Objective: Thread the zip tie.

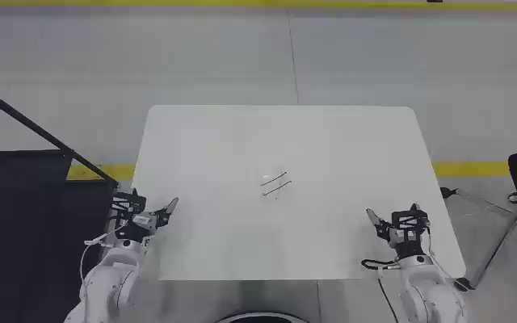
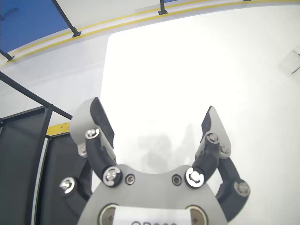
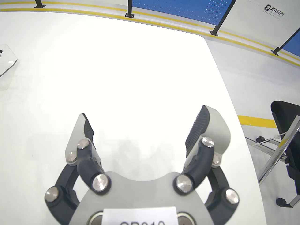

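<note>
Two thin dark zip ties (image 1: 275, 185) lie side by side near the middle of the white table (image 1: 210, 153), seemingly on a small clear stand (image 3: 6, 67), whose corner also shows as the clear stand (image 2: 290, 62). My left gripper (image 1: 153, 211) sits at the table's near left edge, open, with nothing between its fingers (image 2: 101, 118). My right gripper (image 1: 397, 218) sits near the table's front right, open and empty, its ribbed pads (image 3: 196, 129) well apart. Both grippers are far from the zip ties.
A black panel (image 1: 32, 210) stands off the table's left edge beside my left arm. A chair with wheels (image 3: 284, 141) stands past the table's right edge. Yellow floor tape (image 1: 477, 169) runs behind the table.
</note>
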Robot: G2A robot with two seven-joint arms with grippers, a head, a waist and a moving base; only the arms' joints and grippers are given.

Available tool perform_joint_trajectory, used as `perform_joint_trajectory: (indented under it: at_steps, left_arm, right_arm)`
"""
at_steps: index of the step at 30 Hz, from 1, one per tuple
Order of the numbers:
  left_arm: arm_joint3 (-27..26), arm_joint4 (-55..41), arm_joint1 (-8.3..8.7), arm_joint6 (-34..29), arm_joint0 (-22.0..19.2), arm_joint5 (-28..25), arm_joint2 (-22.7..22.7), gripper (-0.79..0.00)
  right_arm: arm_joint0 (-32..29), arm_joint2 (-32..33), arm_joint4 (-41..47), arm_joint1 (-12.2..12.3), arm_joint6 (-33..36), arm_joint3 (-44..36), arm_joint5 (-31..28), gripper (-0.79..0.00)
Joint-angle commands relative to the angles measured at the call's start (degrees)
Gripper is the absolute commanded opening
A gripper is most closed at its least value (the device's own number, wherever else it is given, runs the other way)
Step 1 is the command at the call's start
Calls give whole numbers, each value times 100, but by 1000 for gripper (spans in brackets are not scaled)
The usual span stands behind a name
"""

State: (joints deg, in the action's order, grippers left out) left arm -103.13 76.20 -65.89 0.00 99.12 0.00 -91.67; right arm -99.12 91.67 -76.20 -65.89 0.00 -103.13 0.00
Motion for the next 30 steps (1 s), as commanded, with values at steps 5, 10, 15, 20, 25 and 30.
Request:
perform_joint_trajectory:
  at_steps: [5,10,15,20,25,30]
  left_arm:
    - [0,0,0,0,0,0,0,-1]
    - [-20,67,1,64,0,-46,1,0]
    - [-117,-532,0,-196,-10,-485,-131,0]
    - [-254,-1230,29,-579,-57,-1185,-391,0]
    - [-225,-1921,60,-1077,-172,-1773,-571,0]
    - [-372,-2272,85,-1397,-258,-2167,-606,0]
  right_arm:
    - [0,0,0,0,0,0,0,0]
    - [0,0,0,0,0,0,0,0]
    - [99,-73,95,5,341,-58,-418,0]
    - [330,88,969,63,1003,-98,-1830,0]
    - [853,185,2239,169,2202,158,-3534,0]
    - [1563,-67,3296,238,3477,408,-4082,0]
